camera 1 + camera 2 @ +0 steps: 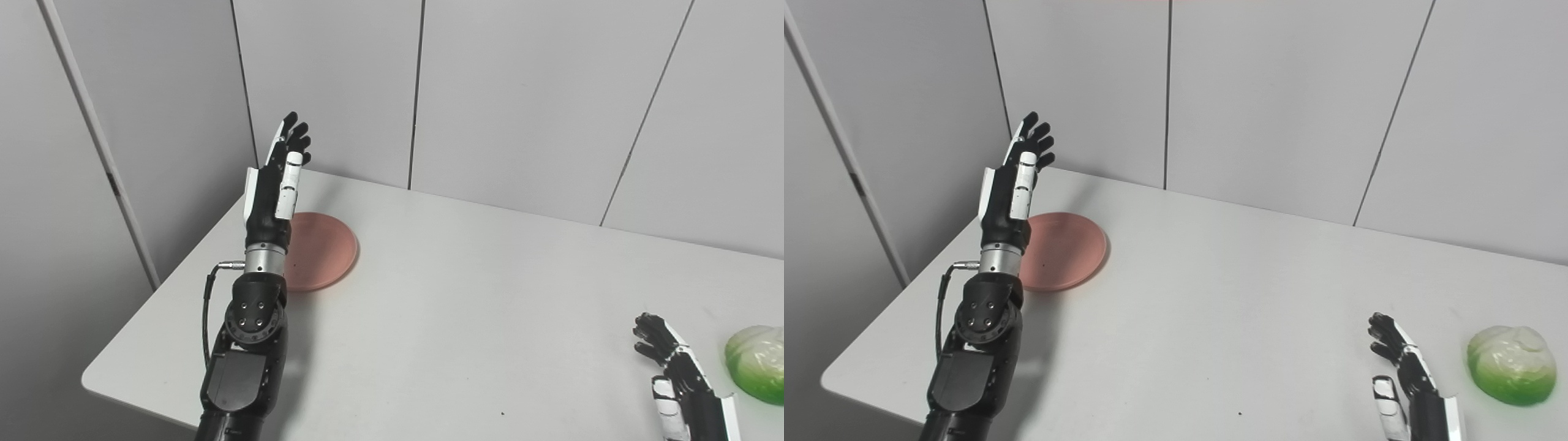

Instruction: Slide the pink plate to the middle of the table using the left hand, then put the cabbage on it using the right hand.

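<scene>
Step one not started: pink plate (1062,251) sits near the table's (1213,294) far left corner, untouched. Left hand (1013,177) is raised above the plate's left rim, fingers straight and together, empty; it needs to drop onto the plate and push right. Right hand (1396,361) spread, empty, just left of cabbage (1511,364) near the right edge

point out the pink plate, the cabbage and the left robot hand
pink plate (1069,251), right eye view, bare middle of its surface
cabbage (1511,364), right eye view, middle of the green and white head
left robot hand (275,184), left eye view, back of the raised open hand
</scene>
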### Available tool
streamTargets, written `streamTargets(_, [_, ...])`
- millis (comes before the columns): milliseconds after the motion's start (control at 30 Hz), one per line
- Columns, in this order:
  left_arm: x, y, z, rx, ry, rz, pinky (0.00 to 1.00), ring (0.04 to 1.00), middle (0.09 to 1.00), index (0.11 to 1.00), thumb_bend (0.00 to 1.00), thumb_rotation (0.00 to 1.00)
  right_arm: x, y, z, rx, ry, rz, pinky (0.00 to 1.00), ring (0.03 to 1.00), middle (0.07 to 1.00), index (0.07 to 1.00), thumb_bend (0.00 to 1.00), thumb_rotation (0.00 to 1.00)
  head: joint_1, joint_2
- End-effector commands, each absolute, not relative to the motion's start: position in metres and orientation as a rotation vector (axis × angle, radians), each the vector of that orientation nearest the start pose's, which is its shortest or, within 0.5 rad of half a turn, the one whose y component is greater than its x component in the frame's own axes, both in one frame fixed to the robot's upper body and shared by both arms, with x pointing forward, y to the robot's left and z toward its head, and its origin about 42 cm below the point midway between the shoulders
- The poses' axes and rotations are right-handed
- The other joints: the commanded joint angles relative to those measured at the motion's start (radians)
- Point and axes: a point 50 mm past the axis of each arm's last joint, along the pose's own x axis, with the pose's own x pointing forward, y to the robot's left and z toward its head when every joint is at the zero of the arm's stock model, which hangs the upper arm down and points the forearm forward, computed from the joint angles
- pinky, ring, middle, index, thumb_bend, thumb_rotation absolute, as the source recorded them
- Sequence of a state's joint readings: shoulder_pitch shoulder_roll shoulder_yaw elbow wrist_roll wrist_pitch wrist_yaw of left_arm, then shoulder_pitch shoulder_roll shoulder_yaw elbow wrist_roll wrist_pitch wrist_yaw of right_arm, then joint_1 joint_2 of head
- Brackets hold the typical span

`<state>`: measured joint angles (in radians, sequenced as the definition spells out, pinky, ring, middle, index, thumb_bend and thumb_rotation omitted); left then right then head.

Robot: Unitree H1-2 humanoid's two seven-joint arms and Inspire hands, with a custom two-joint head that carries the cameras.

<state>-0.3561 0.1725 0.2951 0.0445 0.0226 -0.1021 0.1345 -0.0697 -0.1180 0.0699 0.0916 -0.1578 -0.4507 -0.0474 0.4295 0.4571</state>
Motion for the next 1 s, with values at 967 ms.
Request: streamTargets(967, [0.370, 0.412, 0.246, 0.139, -0.437, 0.561, 0.90, 0.928, 0.949, 0.945, 0.38, 1.00, 0.301, -0.251, 0.102, -0.314, -0.310, 0.068, 0.78, 0.812, 0.816, 0.817, 0.31, 1.00, 0.026, 0.040])
